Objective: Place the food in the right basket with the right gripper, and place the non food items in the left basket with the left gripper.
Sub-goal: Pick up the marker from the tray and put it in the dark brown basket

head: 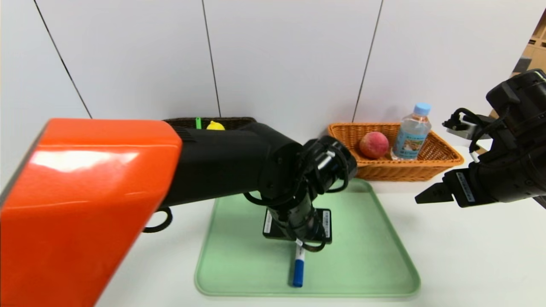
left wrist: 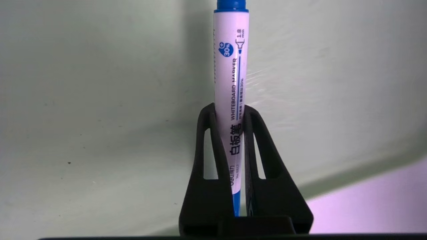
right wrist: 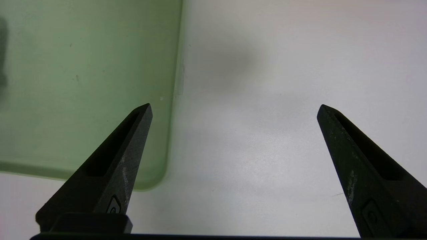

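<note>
Left gripper [left wrist: 229, 115] fingers clamp the marker [left wrist: 230, 100] on the green tray [head: 367, 256]; right gripper [right wrist: 233, 110] gapes apart.

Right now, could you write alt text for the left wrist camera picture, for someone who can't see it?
Seen from the left wrist, the black two-fingered left gripper is shut on a white whiteboard marker with a blue cap, pinching its barrel near the back end. The marker lies on a pale green plastic tray, cap pointing away from the gripper.

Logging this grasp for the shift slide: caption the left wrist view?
Left gripper shut on the whiteboard marker, lying on the green tray.
</note>
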`<move>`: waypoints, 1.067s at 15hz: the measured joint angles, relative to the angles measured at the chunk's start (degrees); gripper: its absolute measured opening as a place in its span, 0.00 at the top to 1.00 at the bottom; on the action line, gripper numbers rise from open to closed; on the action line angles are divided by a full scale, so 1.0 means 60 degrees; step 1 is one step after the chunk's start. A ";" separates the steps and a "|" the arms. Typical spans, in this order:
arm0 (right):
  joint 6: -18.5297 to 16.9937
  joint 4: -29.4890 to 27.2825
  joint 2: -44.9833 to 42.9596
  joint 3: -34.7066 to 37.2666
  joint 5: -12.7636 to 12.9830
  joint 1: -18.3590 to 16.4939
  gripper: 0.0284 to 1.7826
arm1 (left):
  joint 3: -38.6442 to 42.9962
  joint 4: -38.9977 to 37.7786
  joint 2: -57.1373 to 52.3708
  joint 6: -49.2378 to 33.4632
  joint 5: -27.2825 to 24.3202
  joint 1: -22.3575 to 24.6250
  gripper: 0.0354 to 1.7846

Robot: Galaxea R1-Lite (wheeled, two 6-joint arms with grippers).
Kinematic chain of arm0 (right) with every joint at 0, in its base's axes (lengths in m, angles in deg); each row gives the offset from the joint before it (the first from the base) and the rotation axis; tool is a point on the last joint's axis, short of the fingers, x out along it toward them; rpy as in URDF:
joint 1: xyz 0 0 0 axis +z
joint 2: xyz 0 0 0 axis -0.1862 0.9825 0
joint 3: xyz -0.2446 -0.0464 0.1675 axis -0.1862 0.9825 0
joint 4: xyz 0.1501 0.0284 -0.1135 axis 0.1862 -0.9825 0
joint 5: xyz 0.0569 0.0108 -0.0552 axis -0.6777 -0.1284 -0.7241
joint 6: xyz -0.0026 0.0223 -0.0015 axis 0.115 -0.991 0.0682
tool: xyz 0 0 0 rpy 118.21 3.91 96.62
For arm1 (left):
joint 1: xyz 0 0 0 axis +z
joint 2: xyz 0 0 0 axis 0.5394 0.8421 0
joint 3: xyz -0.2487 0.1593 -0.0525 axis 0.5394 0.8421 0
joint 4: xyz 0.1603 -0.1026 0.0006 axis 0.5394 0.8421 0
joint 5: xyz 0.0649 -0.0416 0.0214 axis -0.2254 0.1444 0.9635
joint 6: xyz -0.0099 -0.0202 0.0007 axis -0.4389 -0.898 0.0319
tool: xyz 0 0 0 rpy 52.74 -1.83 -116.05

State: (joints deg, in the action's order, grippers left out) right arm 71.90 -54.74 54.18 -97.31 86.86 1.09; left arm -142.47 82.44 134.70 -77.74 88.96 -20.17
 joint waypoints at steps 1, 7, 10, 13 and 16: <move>-0.0004 0.0004 -0.0004 0.0024 0.0004 -0.0002 0.04 | -0.0004 -0.0506 -0.0390 -0.0024 -0.0150 0.0083 0.93; -0.0004 0.0500 0.0006 0.0254 0.0041 0.0000 0.04 | 0.0008 -0.3493 -0.2674 -0.0567 0.0020 0.2393 0.93; -0.0008 0.0542 0.0037 0.0335 0.0041 0.0000 0.04 | 0.0100 -0.3519 -0.3143 -0.1099 0.0199 0.4116 0.93; 0.0000 0.0555 0.0093 0.0349 0.0045 0.0008 0.04 | 0.0156 -0.3385 -0.2907 -0.1766 0.0193 0.5689 0.93; -0.0004 0.0670 0.0144 0.0368 0.0041 0.0000 0.04 | 0.0124 -0.3308 -0.2200 -0.1991 0.0156 0.6786 0.93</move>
State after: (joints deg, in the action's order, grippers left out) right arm 71.87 -50.72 55.05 -95.10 87.10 1.09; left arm -141.72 62.60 121.49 -89.69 89.90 20.55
